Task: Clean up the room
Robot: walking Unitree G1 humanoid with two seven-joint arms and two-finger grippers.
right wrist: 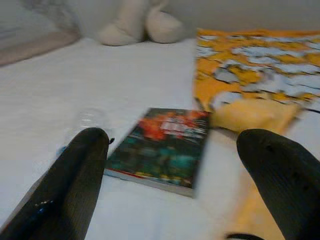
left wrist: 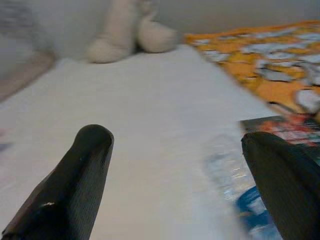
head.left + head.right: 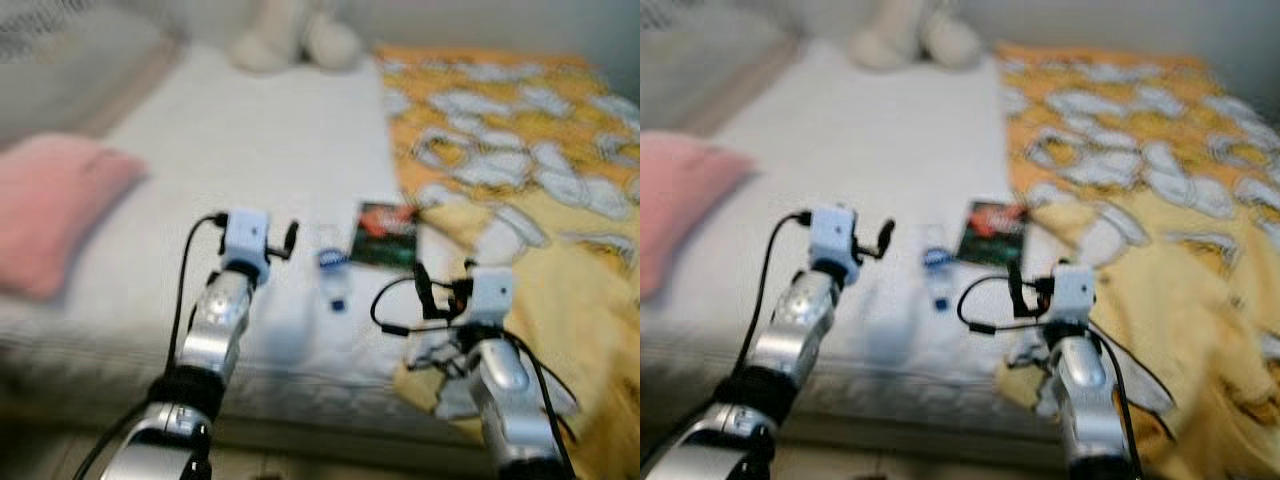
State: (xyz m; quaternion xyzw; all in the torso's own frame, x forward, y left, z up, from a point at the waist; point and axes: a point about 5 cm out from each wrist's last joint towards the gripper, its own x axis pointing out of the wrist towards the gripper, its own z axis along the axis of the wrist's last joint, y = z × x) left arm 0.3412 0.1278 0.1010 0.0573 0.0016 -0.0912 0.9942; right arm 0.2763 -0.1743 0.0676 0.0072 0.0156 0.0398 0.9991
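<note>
Both grippers hang over the near edge of the bed (image 3: pixel 250 150) with fingers spread wide and nothing between them. In its wrist view the right gripper (image 1: pixel 185 165) frames the book (image 1: pixel 160 147) squarely: the book lies flat on the white sheet just ahead of the fingertips, its spine and red lower edge turned toward the robot, its long axis running away from the gripper and a little aslant. The left gripper (image 2: pixel 185 175) instead looks along the plastic water bottle (image 2: pixel 235 180), whose clear body and blue label sit close against its right finger (image 2: pixel 285 185), off to that side rather than centred in the gap.

Taking the book as landmark: the bottle (image 3: pixel 334 272) lies just to its left, on its side with its long axis pointing roughly away from the robot; the orange and yellow blanket (image 3: pixel 520 150) starts at the book's right edge and spills over the bed's front; a pink pillow (image 3: pixel 55 205) rests well to the left; a pale plush toy (image 3: pixel 295 40) sits far beyond, near the head of the bed.

My judgement is that the right arm is better lined up for the book, the left nearer the bottle, which needs a small sideways shift first. Motion blur leaves finer detail unclear.
</note>
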